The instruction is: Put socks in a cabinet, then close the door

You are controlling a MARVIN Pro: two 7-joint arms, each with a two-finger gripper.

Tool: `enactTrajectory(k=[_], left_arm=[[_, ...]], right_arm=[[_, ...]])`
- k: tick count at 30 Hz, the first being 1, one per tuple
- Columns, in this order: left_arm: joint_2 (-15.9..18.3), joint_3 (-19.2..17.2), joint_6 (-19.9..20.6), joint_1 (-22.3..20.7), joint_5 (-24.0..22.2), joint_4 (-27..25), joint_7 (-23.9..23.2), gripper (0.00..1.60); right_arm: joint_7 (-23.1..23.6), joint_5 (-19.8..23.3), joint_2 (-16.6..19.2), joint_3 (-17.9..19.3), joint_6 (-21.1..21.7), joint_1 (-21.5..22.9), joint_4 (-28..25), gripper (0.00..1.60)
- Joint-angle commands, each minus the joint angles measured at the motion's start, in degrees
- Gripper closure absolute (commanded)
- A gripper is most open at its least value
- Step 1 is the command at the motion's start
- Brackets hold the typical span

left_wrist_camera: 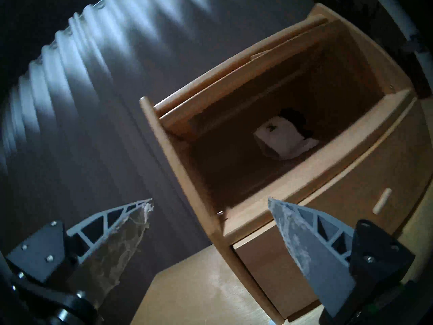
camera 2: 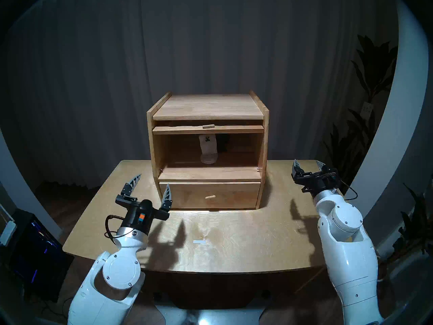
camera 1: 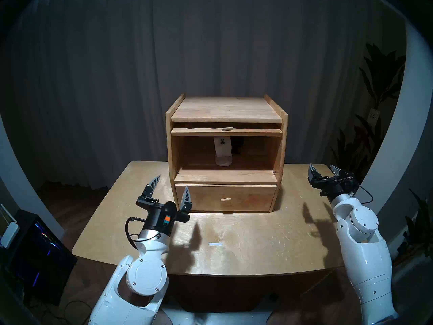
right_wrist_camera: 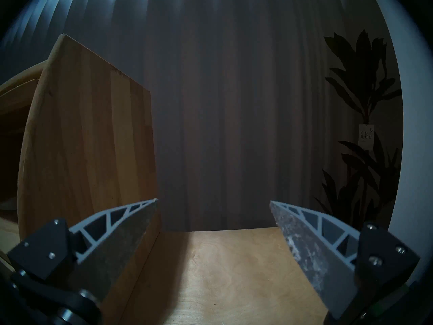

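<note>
The cabinet (camera 1: 226, 153) stands open, the socks (camera 1: 223, 151) inside its upper compartment.

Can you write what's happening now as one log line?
socks: inside cabinet | door: open | left gripper: open, empty | right gripper: open, empty

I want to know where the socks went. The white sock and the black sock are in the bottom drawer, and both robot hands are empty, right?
Not quite. The white sock and the black sock sit in the open upper compartment of the cabinet, not in the drawer, which is shut. The head view shows it. Both tools, left and right, are indeed empty.
</note>
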Motion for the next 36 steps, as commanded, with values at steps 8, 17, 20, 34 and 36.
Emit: enactTrajectory(k=[8, 17, 20, 34, 36], left_arm=[[11.71, -6.87, 3.93, -3.65, 22.22, -2.5, -4.36, 0.0], [17.59, -6.34, 3.83, -8.71, 33.8, -7.29, -11.27, 0.0], [19.67, -5.2, 2.9, -10.78, 37.19, -9.37, -15.02, 0.0], [12.43, -0.61, 6.33, -19.17, 39.66, -14.88, -28.36, 0.0], [10.91, 0.5, 7.45, -20.27, 38.82, -15.22, -29.06, 0.0]], right_arm=[[0.2, -0.43, 0.27, 0.31, -0.34, 1.39, -0.35, 0.0], [0.48, -0.84, 0.26, 0.33, -0.36, 1.68, -0.05, 0.0], [0.58, -0.98, 0.23, 0.34, -0.38, 1.82, 0.02, 0.0], [0.9, -1.43, 0.07, 0.4, -0.44, 2.23, 0.29, 0.0], [0.96, -1.46, 0.07, 0.4, -0.43, 2.26, 0.35, 0.0]])
